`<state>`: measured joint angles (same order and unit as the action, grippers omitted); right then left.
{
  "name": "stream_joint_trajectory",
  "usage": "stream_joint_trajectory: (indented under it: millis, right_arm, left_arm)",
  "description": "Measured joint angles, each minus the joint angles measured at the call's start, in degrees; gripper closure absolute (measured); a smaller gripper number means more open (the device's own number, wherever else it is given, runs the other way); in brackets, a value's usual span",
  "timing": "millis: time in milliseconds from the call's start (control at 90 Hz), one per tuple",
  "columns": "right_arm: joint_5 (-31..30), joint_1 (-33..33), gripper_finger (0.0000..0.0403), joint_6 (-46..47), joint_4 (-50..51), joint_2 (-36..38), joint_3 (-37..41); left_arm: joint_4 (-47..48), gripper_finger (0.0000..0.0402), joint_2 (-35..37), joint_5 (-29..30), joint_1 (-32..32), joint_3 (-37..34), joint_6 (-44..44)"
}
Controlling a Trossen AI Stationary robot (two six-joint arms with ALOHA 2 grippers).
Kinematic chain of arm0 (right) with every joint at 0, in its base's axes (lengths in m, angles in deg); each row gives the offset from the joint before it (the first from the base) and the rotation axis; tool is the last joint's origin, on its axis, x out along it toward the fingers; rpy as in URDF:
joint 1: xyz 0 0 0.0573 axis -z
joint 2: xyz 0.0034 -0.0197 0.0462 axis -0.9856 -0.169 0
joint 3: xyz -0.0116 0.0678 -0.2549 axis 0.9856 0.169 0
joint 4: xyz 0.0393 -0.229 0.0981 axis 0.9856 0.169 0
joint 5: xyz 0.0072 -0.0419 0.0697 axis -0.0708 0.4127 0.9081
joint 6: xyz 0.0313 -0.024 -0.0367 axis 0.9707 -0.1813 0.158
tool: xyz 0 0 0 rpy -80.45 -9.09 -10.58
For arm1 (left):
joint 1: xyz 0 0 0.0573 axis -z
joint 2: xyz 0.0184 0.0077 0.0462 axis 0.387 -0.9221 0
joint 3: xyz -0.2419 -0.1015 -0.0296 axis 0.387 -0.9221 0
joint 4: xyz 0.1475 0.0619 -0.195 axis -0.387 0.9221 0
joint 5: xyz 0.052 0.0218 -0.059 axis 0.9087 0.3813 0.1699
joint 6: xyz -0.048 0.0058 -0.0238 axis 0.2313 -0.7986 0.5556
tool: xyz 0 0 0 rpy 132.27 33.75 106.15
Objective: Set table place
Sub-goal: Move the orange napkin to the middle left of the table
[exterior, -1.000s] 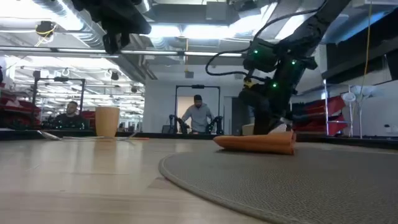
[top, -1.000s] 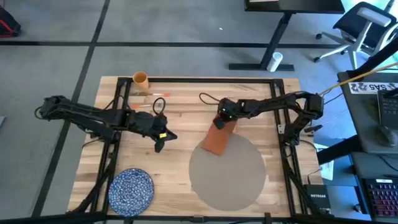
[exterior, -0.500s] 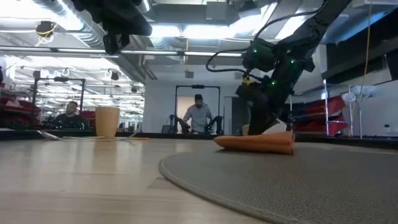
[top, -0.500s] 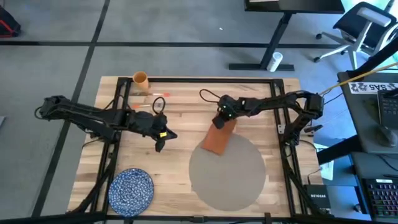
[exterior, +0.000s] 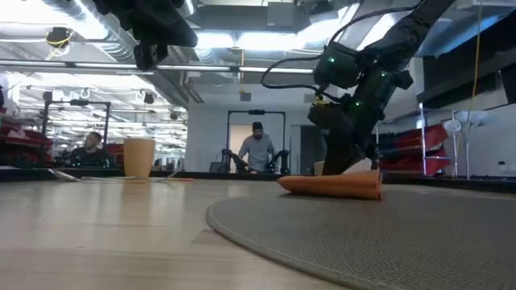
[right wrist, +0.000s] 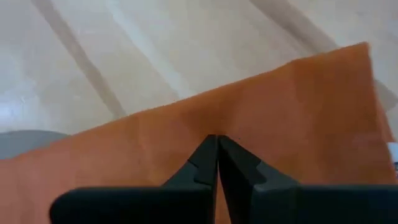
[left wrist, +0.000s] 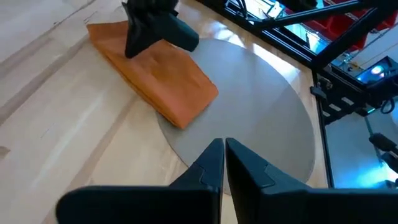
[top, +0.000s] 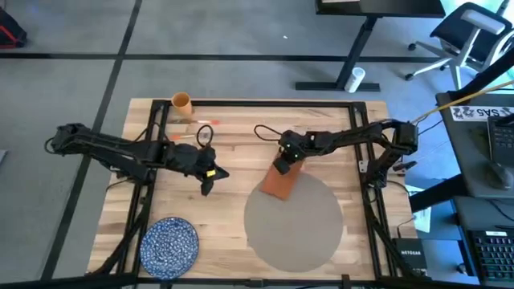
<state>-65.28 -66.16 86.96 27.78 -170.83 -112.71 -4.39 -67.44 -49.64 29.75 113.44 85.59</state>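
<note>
The right gripper, fingers together, presses on the napkin, which straddles the mat's far edge, probably to slide it off. The mat lies at the table's near-right edge. The left gripper, closed, waits mid-table.

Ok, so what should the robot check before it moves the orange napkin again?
1. Right end effector over the napkin: ok.
2. Its fingers pressed shut against the cloth: ok, though whether they pinch any fabric: cannot tell.
3. Napkin fully off the placemat: not ok, it overlaps the mat's edge.
4. Left end effector shut and clear of the napkin: ok.
5. Plate and cup out of the way: ok.
</note>
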Motion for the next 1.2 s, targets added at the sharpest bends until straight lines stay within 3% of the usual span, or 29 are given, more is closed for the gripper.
stream_joint_trajectory:
  millis: [356, 744, 1200]
  right_arm:
    - [-3.63, 0.18, 0.0403, -3.19, 1.37, -0.49, -0.01]
    - [-1.86, 1.81, 0.0403, -3.1, -7.74, -4.43, -0.15]
    - [-0.91, 7.78, 0.0403, -7.7, -7.43, -4.55, -6.51]
  left_arm:
    - [0.0, 0.0402, 0.0, 0.37, 0.0, 0.0, 0.02]
    - [0.09, 0.0402, 0.0, 0.4, 0.0, -0.02, 0.45]
    - [0.46, 0.0402, -0.02, 0.4, -1.18, -0.02, 1.07]
